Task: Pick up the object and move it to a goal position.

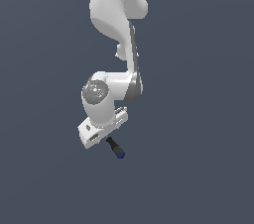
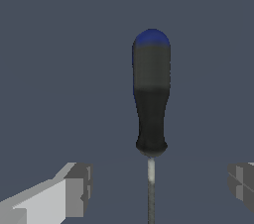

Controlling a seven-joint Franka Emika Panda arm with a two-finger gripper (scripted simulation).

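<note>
The white arm comes down from the top centre of the exterior view and bends toward the lower middle of the frame, where its gripper hangs over a plain dark grey-blue floor. Just beside the gripper's lower right edge in that view, the screwdriver pokes out: only its black handle and blue end cap show there, slanting toward the lower right of the frame, with the shaft hidden under the hand. The wrist view shows the screwdriver lying lengthwise in the middle of the picture, the blue end cap at its far end and the thin pale-looking shaft running back between the two fingers. Those fingers stand wide apart, one on each side of the shaft with clear grey floor between each pad and the metal, so the pincer is spread and grips nothing. Whether the tool rests flat on the floor cannot be told for sure.
</note>
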